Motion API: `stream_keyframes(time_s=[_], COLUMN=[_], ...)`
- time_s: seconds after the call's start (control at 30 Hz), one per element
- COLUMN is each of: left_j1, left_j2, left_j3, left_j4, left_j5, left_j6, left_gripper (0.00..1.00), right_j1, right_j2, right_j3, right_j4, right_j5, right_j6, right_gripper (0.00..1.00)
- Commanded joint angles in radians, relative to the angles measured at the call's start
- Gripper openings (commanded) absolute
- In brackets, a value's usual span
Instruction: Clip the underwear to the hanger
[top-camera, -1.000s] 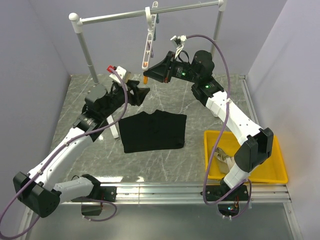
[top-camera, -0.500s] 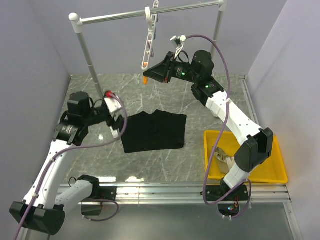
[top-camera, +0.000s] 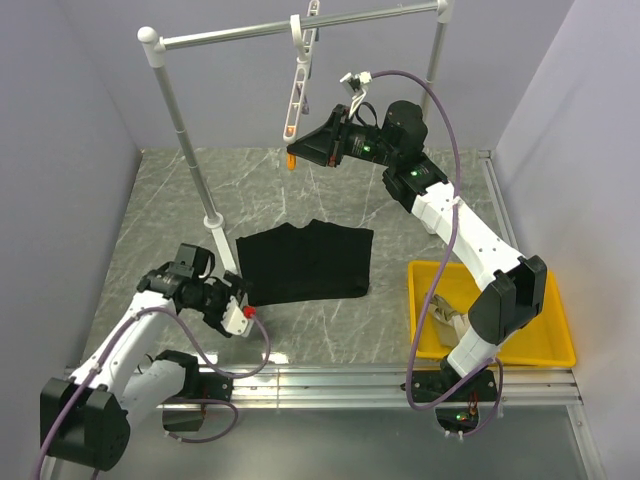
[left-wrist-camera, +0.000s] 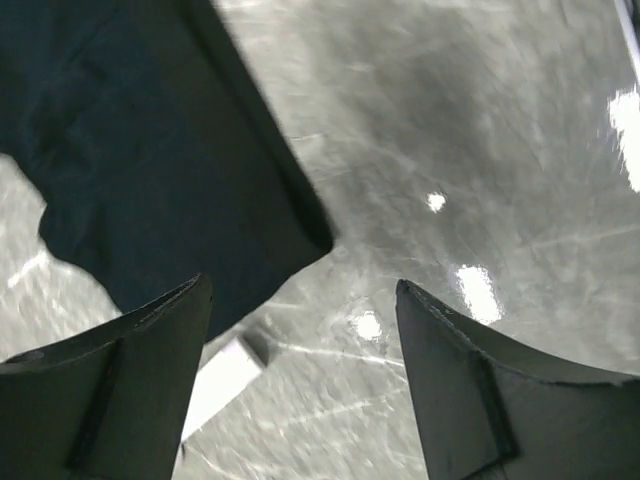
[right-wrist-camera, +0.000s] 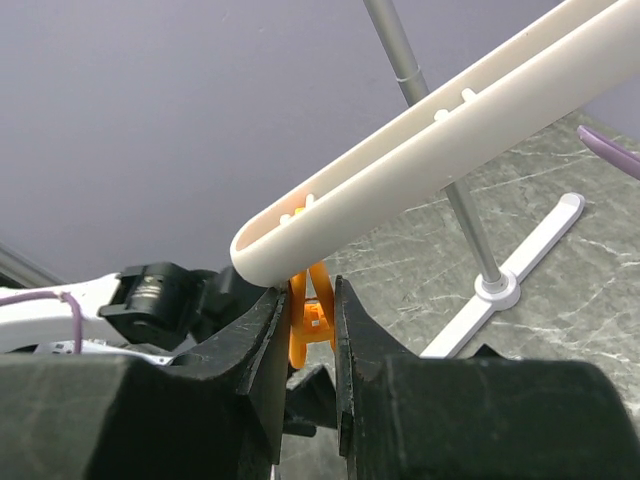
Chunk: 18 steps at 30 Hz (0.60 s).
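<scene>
Position of the left gripper (left-wrist-camera: 300, 300) has been changed: brought down from the rail (top-camera: 250, 32), it is held spread over a corner of the underwear (top-camera: 305, 262), flat on the table (top-camera: 330, 190). The orange clip (right-wrist-camera: 312, 325) of the hanger (top-camera: 298, 85) stays pinched by the right gripper (right-wrist-camera: 308, 290); closing the left gripper on that corner seems next.

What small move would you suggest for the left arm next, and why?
Probably ease the left gripper forward and down onto the underwear's nearest corner, then close. It is open, empty and just short of that corner, while the right gripper is shut on the hanger's orange clip.
</scene>
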Motion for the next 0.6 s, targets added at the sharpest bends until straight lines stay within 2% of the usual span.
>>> stream_keyframes(time_s=[0.0,0.17,0.37,0.57], left_j1=[-0.011,-0.012,-0.021,-0.037], left_j2=[0.041,0.138,0.241,0.327], left_j3=[-0.046,-0.098,-0.089,-0.092], left_j4=[0.077,0.272,0.376,0.442], left_j5=[-0.009,-0.032,-0.043,-0.07], left_j6=[0.24,0.217,0.203,0.25], left_gripper=[0.79,0.76,0.75,0.7], right_j1=[0.0,-0.003,-0.005,-0.012], right_j2=[-0.036,-0.032,-0.026,-0.021], right_j3=[-0.001,0.001,-0.004,-0.005], right_j4=[0.001,-0.002,0.004,0.01], right_j5=[0.016,0.015,0.012,0.009], right_j6=[-0.005,-0.008,-0.002,0.006], right_gripper=[0.0,0.0,0.0,0.0])
